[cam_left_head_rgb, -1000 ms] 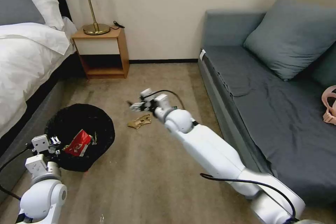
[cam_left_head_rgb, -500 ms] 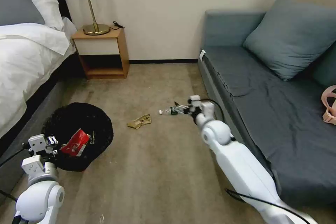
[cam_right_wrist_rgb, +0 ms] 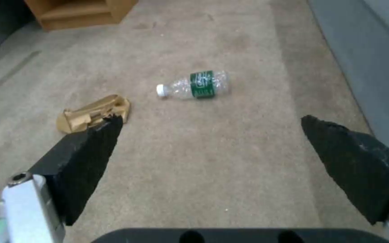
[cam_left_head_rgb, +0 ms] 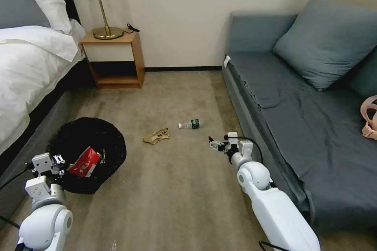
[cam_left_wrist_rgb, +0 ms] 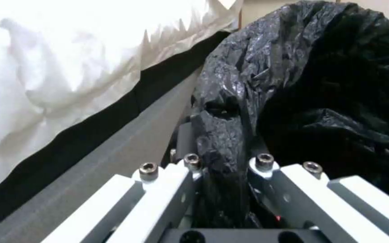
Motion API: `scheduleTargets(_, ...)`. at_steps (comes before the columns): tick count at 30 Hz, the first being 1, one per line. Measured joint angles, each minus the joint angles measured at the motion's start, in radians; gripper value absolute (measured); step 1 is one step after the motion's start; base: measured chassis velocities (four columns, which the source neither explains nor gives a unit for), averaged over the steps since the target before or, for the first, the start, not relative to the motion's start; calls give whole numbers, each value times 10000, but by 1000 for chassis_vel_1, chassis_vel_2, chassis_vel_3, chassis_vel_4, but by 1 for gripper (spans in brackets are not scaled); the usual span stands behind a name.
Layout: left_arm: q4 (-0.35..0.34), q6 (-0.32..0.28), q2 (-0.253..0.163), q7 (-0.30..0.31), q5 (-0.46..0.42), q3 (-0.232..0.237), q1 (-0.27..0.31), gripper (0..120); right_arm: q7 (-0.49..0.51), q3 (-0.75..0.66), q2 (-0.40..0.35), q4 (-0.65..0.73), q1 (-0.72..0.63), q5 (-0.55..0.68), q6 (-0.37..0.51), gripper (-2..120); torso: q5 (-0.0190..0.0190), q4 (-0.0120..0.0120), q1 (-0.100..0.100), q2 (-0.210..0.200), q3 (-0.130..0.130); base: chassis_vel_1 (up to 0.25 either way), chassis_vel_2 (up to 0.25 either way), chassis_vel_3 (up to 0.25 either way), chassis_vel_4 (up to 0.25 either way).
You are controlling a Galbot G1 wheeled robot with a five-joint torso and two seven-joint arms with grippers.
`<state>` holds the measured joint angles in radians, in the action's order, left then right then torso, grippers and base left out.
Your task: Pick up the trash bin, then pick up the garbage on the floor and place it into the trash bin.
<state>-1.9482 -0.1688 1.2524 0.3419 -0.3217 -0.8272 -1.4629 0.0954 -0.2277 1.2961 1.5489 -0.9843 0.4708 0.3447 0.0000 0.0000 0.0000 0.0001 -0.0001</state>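
Head view: round trash bin lined with crinkly black plastic bag (cam_left_head_rgb: 84, 153) is held up off the carpet beside the grey bed base (cam_left_head_rgb: 35, 137), crumpled red-and-white wrapper (cam_left_head_rgb: 83, 162) inside. Left gripper (cam_left_head_rgb: 59, 160) is at its near rim. Tan crumpled paper (cam_left_head_rgb: 156, 136) and small clear bottle with green label (cam_left_head_rgb: 190, 124) are lying apart on open carpet; right gripper (cam_left_head_rgb: 214, 144) is hovering near the grey sofa edge (cam_left_head_rgb: 251, 125).

Left wrist view: jaws are clenching the bag rim (cam_left_wrist_rgb: 221, 135).

Right wrist view: jaws are spread wide, nothing between them, bottle (cam_right_wrist_rgb: 193, 85) ahead.

light: even, soft indoor | shadows: faint | left wrist view: near parts blurred
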Motion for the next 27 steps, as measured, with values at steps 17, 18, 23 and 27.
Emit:
scheduleTargets(17,128,73,164,18,53,140,-45,4,-436,-353,44,25,-635,-293,-404,100,-1,-1,0,0,0,0,0,0,0)
scheduleTargets(18,128,73,164,18,53,140,-45,4,-436,-353,44,25,-635,-293,-404,100,-1,-1,0,0,0,0,0,0,0)
scheduleTargets(23,145,99,209,30,60,153,-88,4,-463,-359,58,-65,-650,-319,-462,100,0,0,0,0,1,0,0,0,0)
scheduleTargets(27,174,136,215,30,60,153,-110,4,-499,-362,60,-137,-646,-320,-486,100,0,0,0,0,1,0,0,0,0)
